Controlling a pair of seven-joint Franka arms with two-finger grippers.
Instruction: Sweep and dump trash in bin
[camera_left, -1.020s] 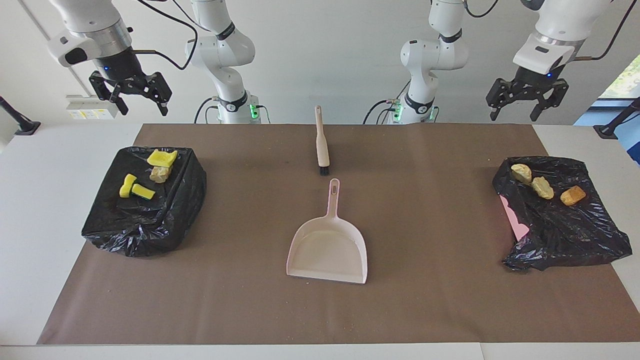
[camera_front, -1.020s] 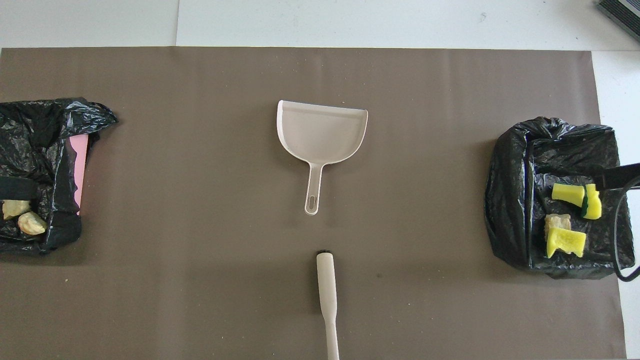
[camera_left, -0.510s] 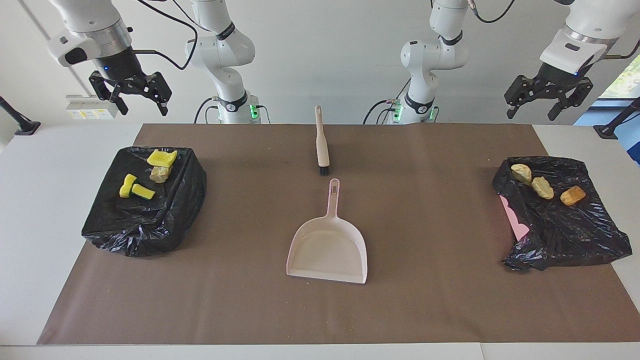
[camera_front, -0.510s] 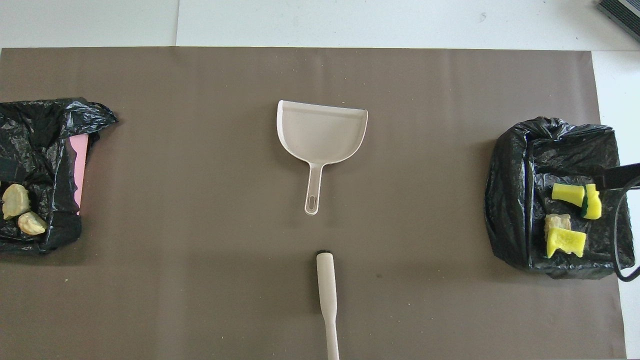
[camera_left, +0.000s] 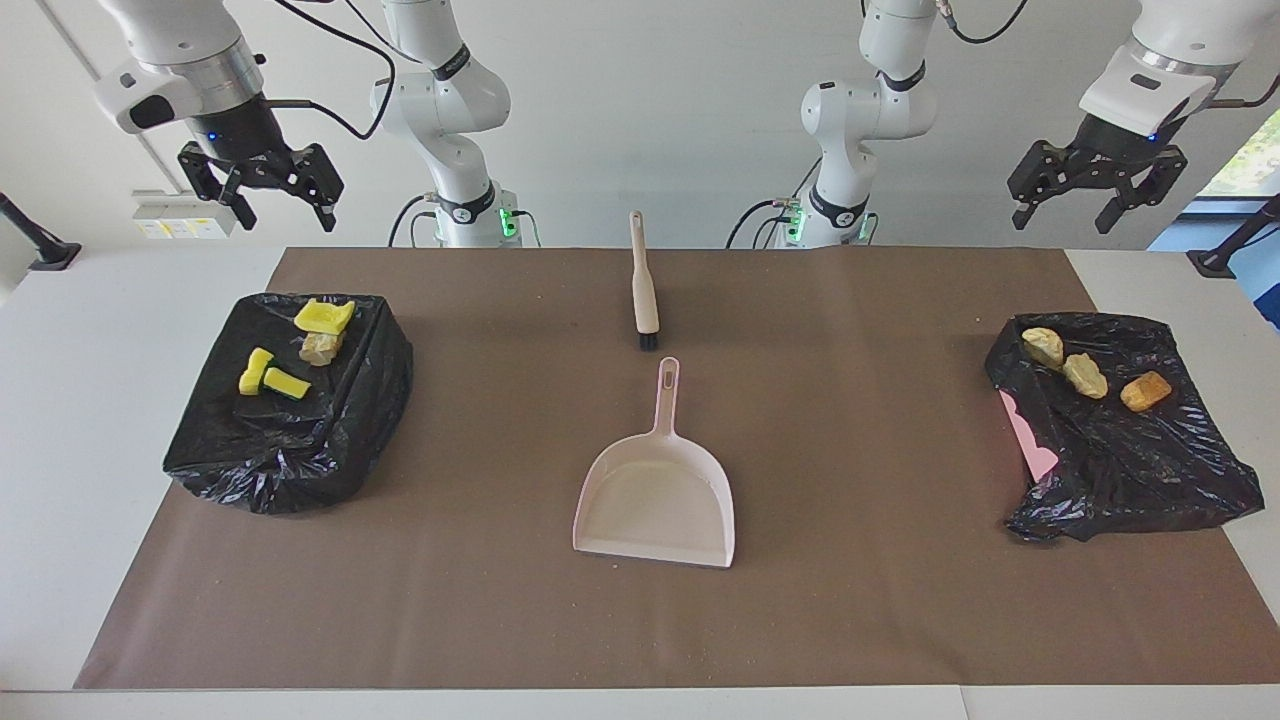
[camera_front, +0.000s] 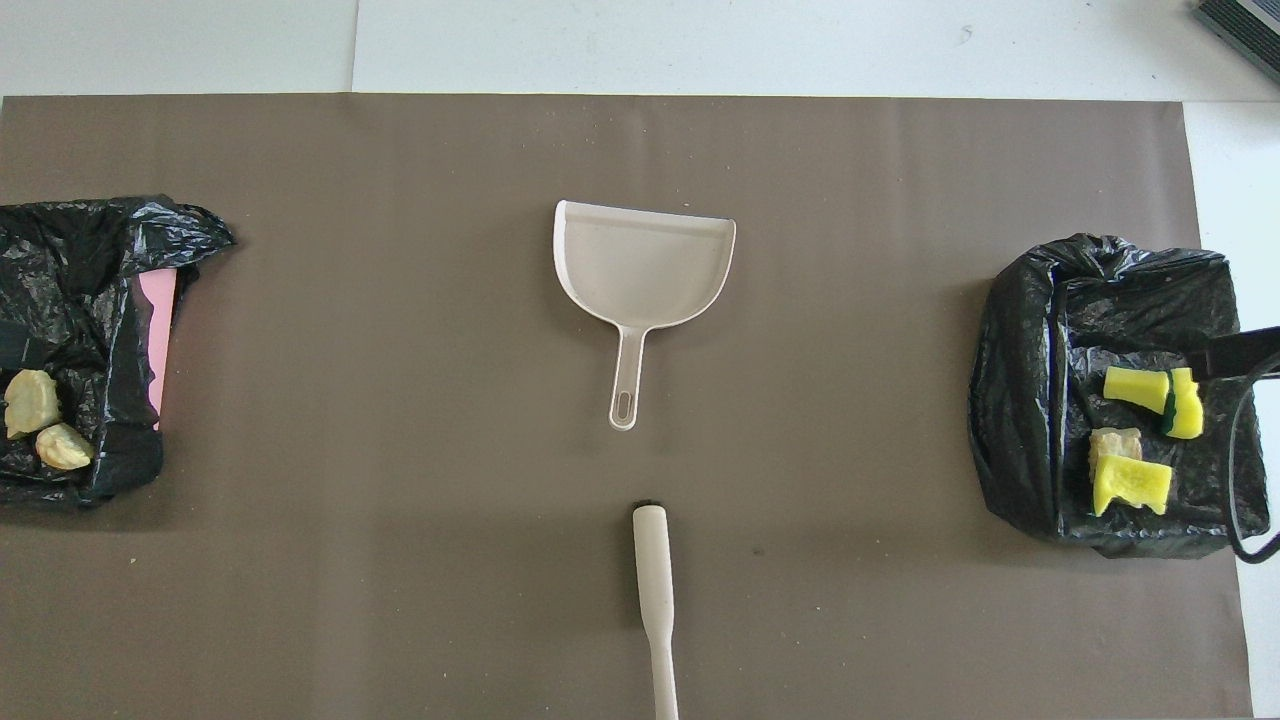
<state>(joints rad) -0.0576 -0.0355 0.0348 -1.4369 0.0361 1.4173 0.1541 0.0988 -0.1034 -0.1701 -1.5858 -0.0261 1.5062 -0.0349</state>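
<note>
Your left gripper has lifted off and pulled back from the bin at its end, fingers apart, holding nothing. Right gripper hasn't moved, up beside the other bin, also spread and empty. All the trash is binned: bread chunks on one liner, sponge bits on the other. Dustpan and brush lie mid-mat, untouched. I'd call the job done; only crumbs left
</note>
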